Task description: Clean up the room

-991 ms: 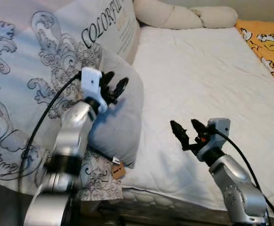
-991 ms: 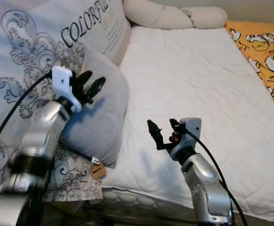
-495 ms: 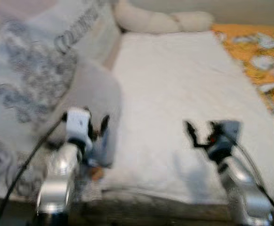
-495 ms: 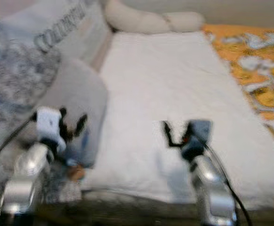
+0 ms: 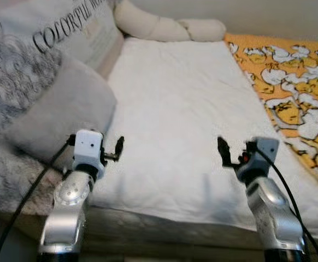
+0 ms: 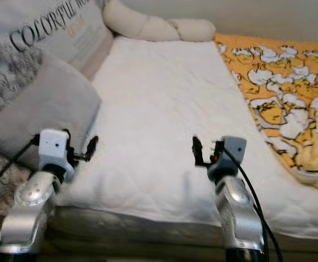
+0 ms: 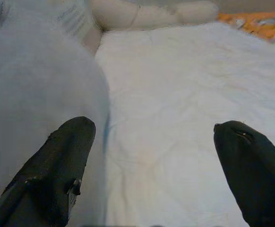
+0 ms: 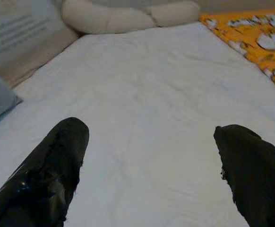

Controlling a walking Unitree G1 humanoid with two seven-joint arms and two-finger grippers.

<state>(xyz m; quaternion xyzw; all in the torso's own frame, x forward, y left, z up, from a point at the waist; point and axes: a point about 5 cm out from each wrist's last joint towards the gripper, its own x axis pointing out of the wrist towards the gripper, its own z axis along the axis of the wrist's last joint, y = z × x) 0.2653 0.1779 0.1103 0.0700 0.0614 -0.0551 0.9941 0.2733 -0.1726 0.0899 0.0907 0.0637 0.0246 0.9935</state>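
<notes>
Both arms are raised over the near edge of the white mattress [image 5: 175,109], holding nothing. The left gripper [image 5: 111,152] has its fingers [image 7: 57,165] spread apart, with the grey pillow [image 5: 60,114] just beside its outer finger. The right gripper [image 5: 231,155] is likewise spread over bare sheet, and the orange patterned blanket [image 5: 290,103] lies well beyond its outer finger. This looks like a move between tidying steps. Next is probably a reach for the pillow or the blanket, though which one is unclear. A second ago the left gripper was up against the pillow; it has since drawn back and lowered, and the camera has swung towards the blanket.
</notes>
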